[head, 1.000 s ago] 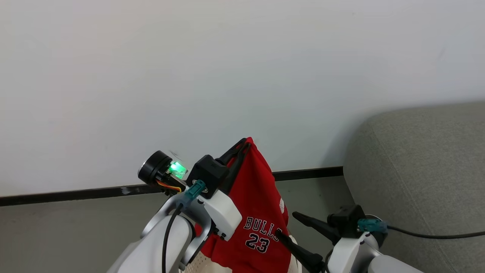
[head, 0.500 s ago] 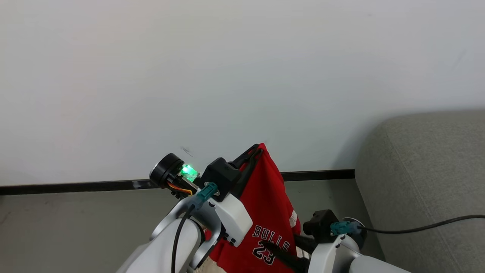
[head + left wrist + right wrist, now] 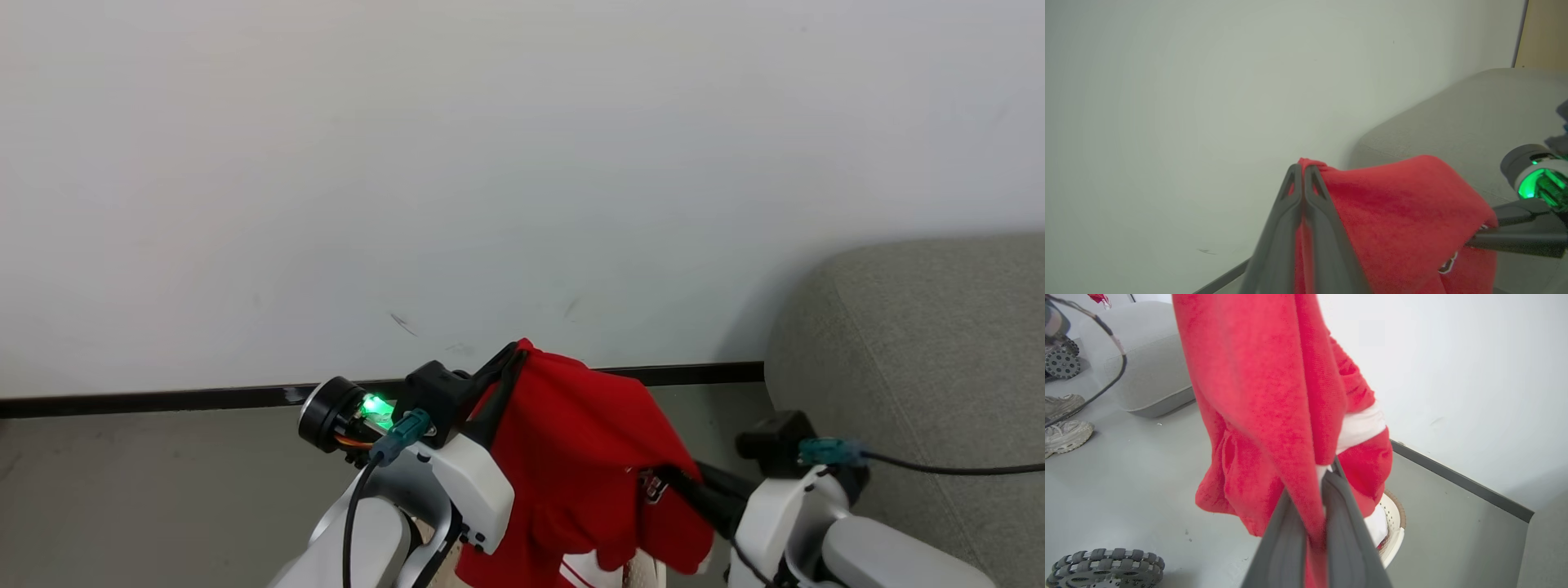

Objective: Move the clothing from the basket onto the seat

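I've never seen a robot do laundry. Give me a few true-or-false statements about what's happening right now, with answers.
1. The left jaws are shut on the top of a red garment. True.
2. The right jaws are open and hold nothing. False: they are closed on red cloth too.
3. The garment lies on the grey sofa. False: it hangs in the air between the arms, beside the sofa.
4. The basket sits on the floor beneath the hanging garment. True.
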{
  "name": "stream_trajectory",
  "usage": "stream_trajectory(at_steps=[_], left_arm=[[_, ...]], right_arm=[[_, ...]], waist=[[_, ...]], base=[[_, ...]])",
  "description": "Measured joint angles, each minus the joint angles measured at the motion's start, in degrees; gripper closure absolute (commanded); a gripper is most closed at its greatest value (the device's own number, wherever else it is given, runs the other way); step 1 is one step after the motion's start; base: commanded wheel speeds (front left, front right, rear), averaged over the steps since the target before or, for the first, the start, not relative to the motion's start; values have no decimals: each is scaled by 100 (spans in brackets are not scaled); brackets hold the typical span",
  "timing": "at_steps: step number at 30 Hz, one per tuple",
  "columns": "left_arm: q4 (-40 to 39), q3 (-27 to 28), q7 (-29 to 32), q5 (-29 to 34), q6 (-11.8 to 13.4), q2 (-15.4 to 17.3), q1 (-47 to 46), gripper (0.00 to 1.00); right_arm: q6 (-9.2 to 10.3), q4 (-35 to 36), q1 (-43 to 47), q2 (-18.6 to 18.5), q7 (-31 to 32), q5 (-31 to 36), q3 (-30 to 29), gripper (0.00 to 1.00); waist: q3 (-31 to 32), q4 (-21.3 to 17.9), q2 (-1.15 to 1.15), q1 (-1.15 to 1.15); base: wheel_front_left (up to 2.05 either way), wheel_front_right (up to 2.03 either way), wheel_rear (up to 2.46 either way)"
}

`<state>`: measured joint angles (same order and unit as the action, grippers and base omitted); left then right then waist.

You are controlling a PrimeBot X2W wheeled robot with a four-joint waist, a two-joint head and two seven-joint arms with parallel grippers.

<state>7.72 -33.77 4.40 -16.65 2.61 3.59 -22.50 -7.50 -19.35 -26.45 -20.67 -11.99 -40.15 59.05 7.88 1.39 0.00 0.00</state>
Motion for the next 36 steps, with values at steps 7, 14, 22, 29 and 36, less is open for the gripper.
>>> stream_trajectory(at_steps=[7, 14, 22, 29, 36], left_arm=[[115, 98, -153, -214, 29, -4, 272, 100], [118, 102, -455, -498, 18, -87, 428, 0], [214, 108, -604, -552, 18, -79, 621, 0], [331, 124, -751, -567, 20, -73, 799, 0], [347, 126, -934, -603, 24, -71, 907, 0]], right_arm=[[0, 62, 27, -412, -129, -121, -732, 100], [0, 151, 325, -690, -172, -183, -1522, 100], [0, 272, 729, -842, -181, -222, -2033, 100], [0, 436, 1035, -923, -220, -212, -2426, 100], [0, 666, 1313, -960, -221, -148, -2792, 100]], waist=[[9, -158, 0, 0], [15, -413, 0, 0], [6, -731, 0, 0], [-21, -1033, 0, 0], [-62, -1341, 0, 0]], base=[[0, 0, 0], [0, 0, 0], [0, 0, 0], [0, 0, 0], [0, 0, 0]])
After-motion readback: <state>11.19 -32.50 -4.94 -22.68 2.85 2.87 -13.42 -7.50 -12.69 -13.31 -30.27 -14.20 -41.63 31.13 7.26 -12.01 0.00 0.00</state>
